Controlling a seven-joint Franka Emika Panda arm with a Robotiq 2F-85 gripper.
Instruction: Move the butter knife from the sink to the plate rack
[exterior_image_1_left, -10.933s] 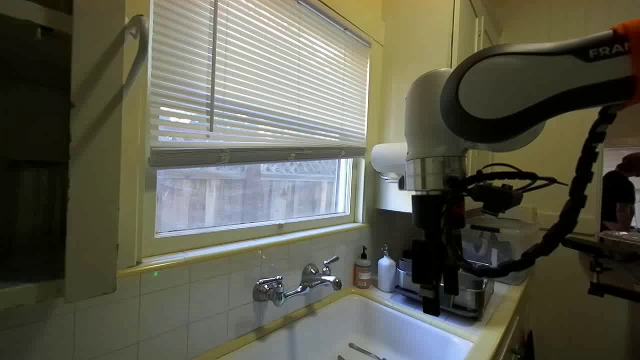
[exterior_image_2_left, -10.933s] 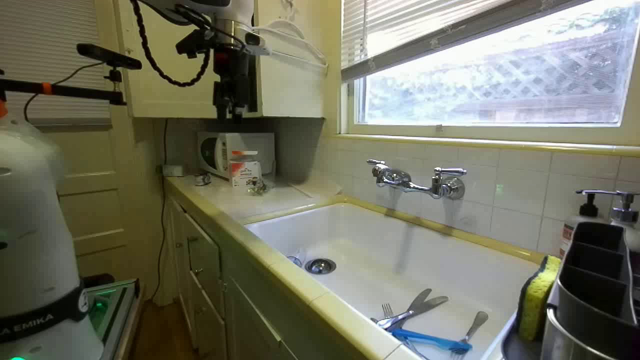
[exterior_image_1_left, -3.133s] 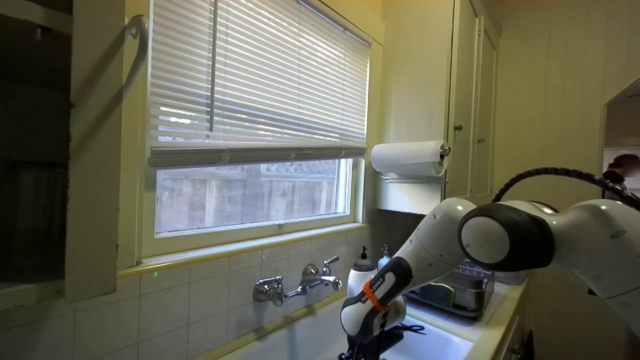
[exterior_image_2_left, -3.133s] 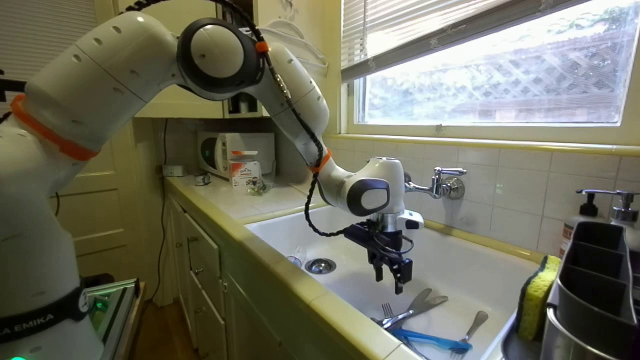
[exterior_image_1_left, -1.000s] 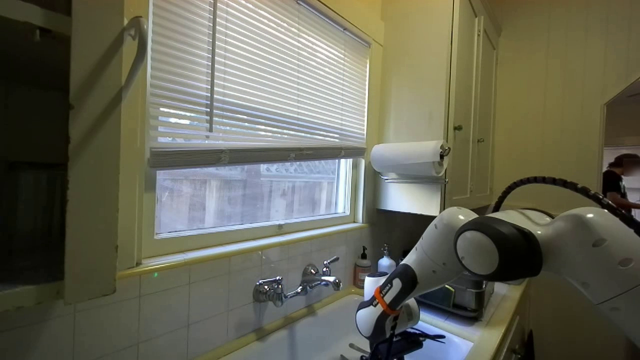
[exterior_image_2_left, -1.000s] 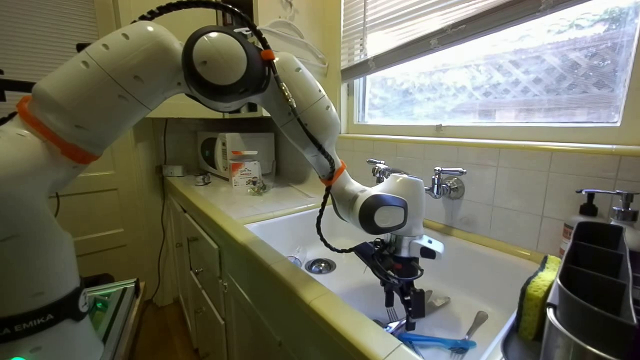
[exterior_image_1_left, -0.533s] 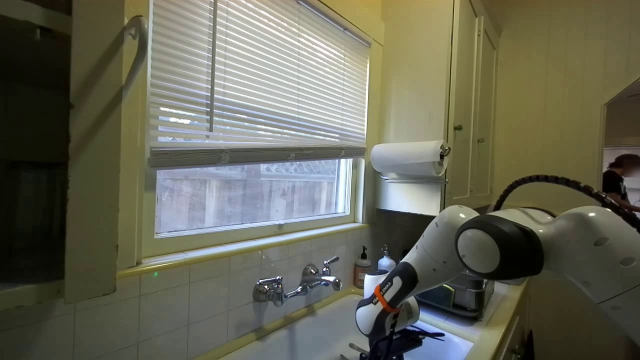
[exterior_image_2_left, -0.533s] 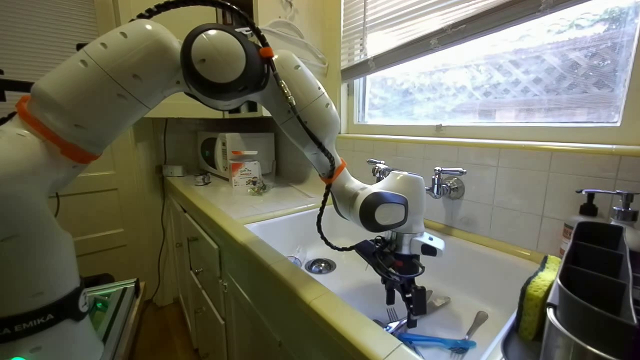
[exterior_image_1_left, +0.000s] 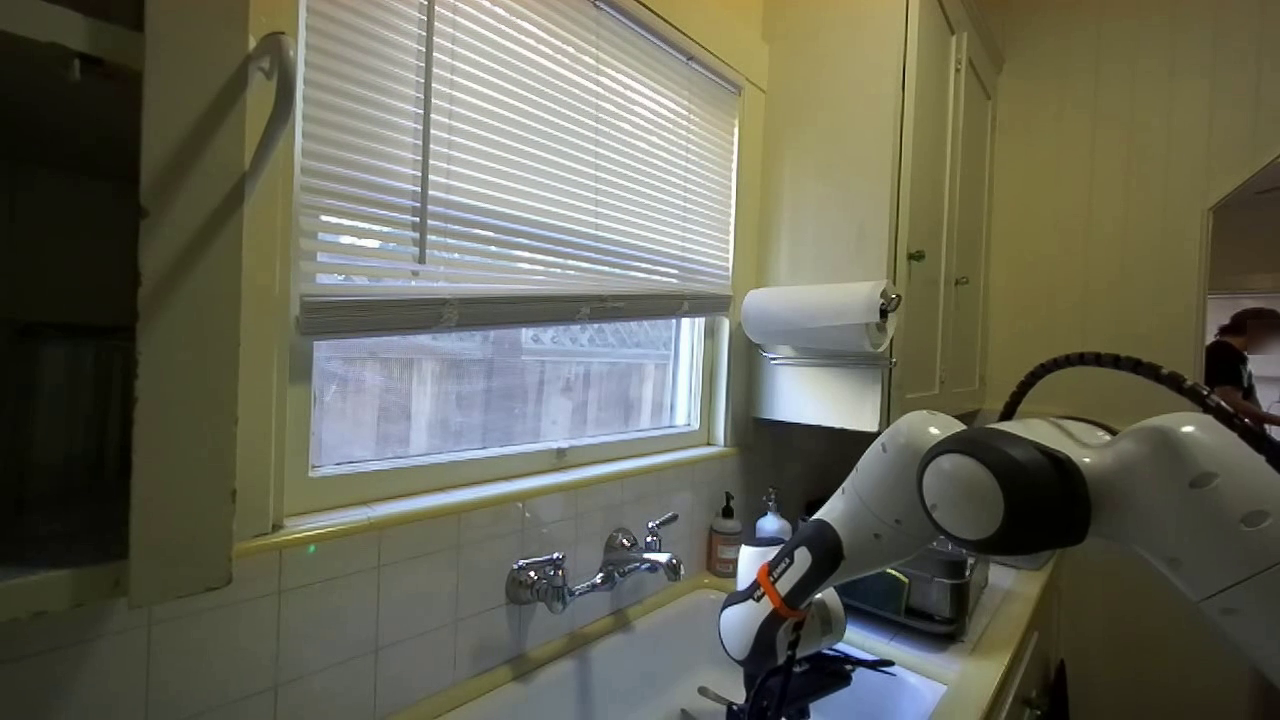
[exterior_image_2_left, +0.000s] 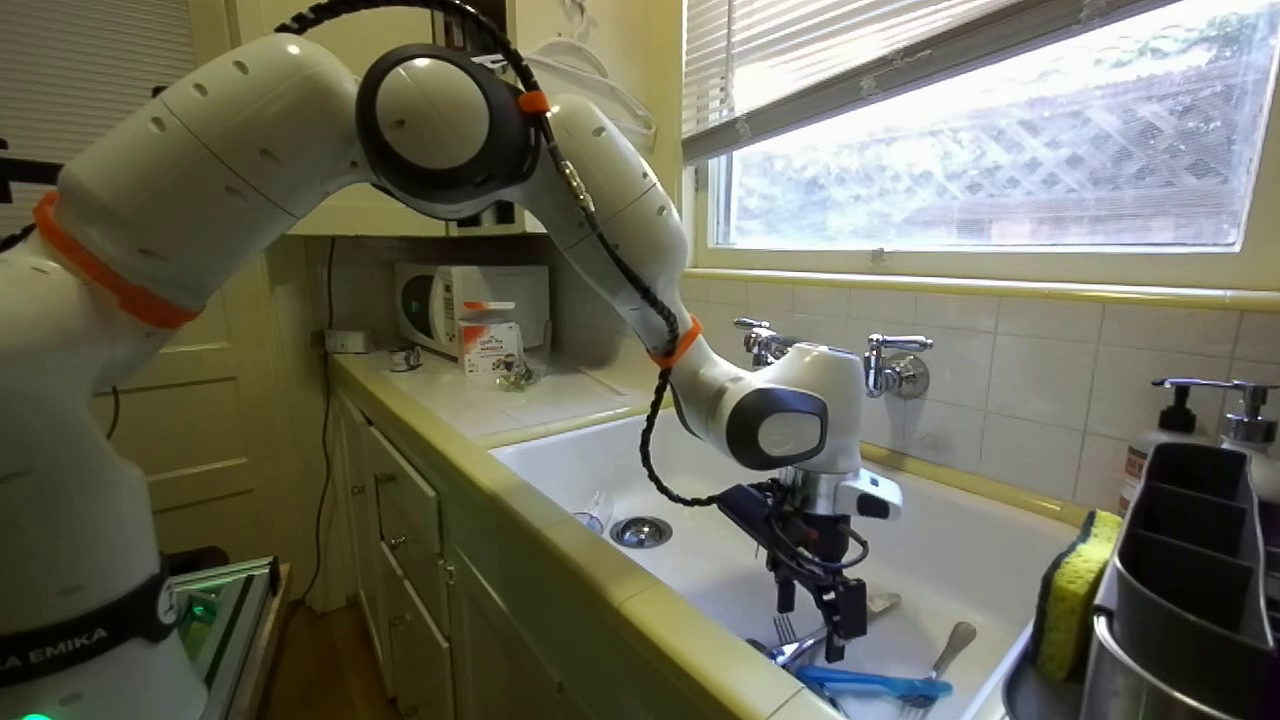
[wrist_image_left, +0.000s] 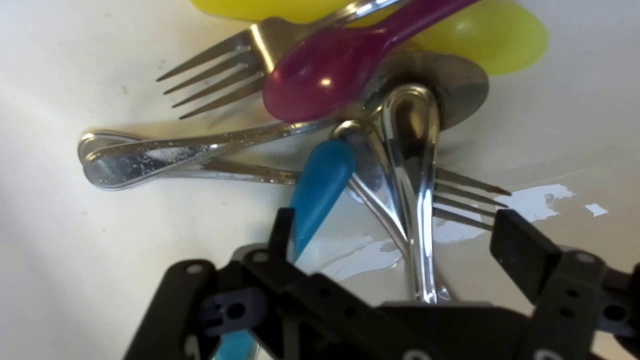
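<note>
Butter knife (exterior_image_2_left: 884, 603) crowded here: forks (wrist_image_left: 275, 42), purple spoon (wrist_image_left: 320, 75), blue utensil (wrist_image_left: 320, 180) beside it; gripper (wrist_image_left: 395, 226) over it, spread wide apart!

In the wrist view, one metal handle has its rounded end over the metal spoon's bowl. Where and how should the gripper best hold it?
Probably the slim middle of that metal handle, straight from above: it shows lengthwise in the gap of the open gripper, so closing would squeeze its narrow width. The second handle converges toward it, so both may get pinched.
</note>
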